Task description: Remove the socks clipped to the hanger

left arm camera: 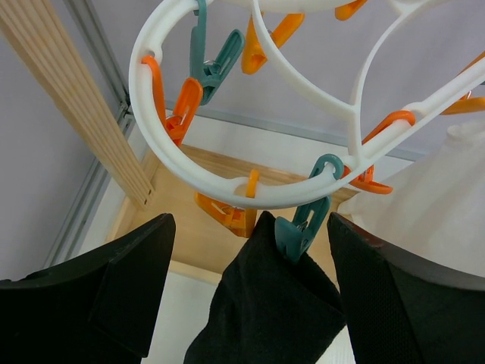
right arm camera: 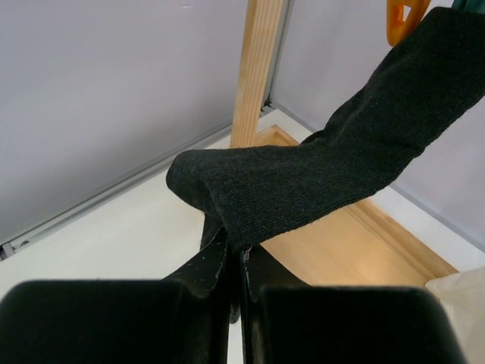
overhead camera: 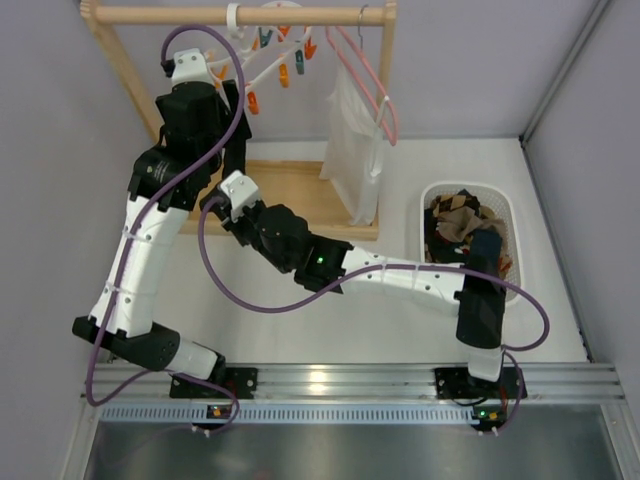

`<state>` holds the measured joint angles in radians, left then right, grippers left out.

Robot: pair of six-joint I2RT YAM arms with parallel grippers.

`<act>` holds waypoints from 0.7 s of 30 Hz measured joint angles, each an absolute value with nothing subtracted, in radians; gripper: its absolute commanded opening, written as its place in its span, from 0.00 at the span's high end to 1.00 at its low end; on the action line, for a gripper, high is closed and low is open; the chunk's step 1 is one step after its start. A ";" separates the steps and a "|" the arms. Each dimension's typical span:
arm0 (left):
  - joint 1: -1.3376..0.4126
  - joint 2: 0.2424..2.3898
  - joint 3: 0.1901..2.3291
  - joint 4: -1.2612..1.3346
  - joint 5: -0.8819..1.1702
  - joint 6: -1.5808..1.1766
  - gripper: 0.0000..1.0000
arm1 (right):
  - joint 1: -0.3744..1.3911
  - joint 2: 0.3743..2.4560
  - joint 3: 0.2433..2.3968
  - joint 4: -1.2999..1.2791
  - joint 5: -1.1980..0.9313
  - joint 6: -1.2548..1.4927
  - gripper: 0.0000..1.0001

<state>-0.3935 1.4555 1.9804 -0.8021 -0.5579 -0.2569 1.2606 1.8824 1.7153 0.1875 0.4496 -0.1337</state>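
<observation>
I worked in a robotics lab booth, not a home: plain lilac-grey walls [overhead camera: 50, 150] boxed in a white surface [overhead camera: 330, 330], my bases [overhead camera: 212, 384] sat bolted to an aluminium rail [overhead camera: 340, 380], purple cables [overhead camera: 215, 270] hung loose, and a small wooden rack [overhead camera: 240, 15] and basket [overhead camera: 512, 215] stood as the only furnishings.

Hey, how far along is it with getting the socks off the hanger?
Mostly done: several socks already lie in the basket, and the other pins visible on the hanger hang empty. In hand: one dark sock is clipped by a teal clothespin; the right gripper is shut on it, the left gripper open either side of it. Left: free it and drop it in the basket.
</observation>
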 measured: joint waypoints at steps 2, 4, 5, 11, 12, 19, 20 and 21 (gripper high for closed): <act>-0.393 1.461 1.985 -0.805 -0.558 -0.255 0.18 | 1.261 1.882 1.715 0.189 0.442 -0.139 1.00; -0.393 1.473 1.998 -0.807 -0.558 -0.252 0.22 | 1.261 1.883 1.715 0.189 0.435 -0.140 1.00; -0.393 1.480 2.003 -0.807 -0.558 -0.252 0.23 | 1.261 1.883 1.715 0.190 0.430 -0.142 1.00; -0.393 1.516 2.022 -0.811 -0.557 -0.251 0.33 | 1.261 1.887 1.715 0.194 0.398 -0.155 1.00; -0.393 1.520 2.024 -0.812 -0.557 -0.251 0.34 | 1.261 1.891 1.715 0.194 0.395 -0.158 1.00; -0.393 1.521 2.036 -0.813 -0.562 -0.244 0.37 | 1.261 1.940 1.717 0.193 0.390 -0.184 1.00; -0.393 1.521 2.036 -0.813 -0.562 -0.242 0.36 | 1.262 1.948 1.718 0.193 0.390 -0.186 1.00; -0.393 1.521 2.036 -0.813 -0.563 -0.241 0.36 | 1.262 1.957 1.722 0.192 0.390 -0.189 1.00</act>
